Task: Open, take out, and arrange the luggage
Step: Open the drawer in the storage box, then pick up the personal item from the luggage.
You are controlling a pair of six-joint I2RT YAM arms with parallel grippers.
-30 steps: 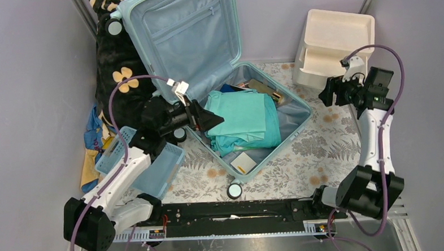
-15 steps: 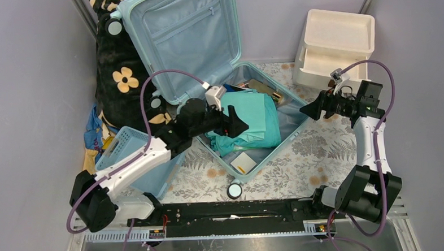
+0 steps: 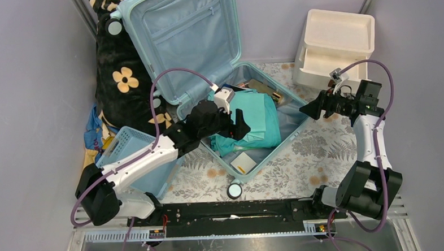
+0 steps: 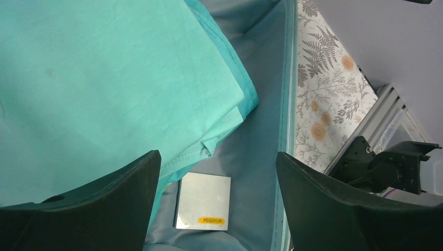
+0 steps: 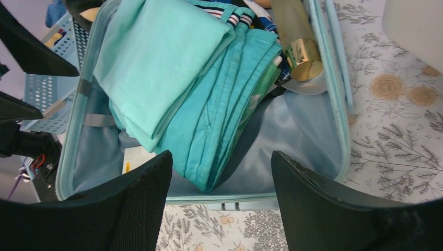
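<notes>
While the luggage (image 3: 188,42) is lying open at the middle of the table (image 3: 322,149), its lid is leaning upright against the back wall and its base is resting flat on the patterned cloth. Folded teal clothes (image 3: 250,116) are filling most of the base. A small square pack (image 4: 202,201) (yellow label along one edge) is lying on the grey-blue lining at the near corner, just beside the clothes. The left gripper (image 3: 243,127) is hovering over the near edge of the clothes with its jaws standing wide apart and nothing between them. The right gripper (image 3: 305,109) is hanging by the right rim of the base, pointing in at the clothes, its jaws likewise spread and holding nothing. A gold-capped tube (image 5: 298,47) is lying at the far end of the base, next to the clothes. A basket (image 3: 119,147) is sitting left of the case, and a drawer unit (image 3: 335,41) is standing at the back right.
</notes>
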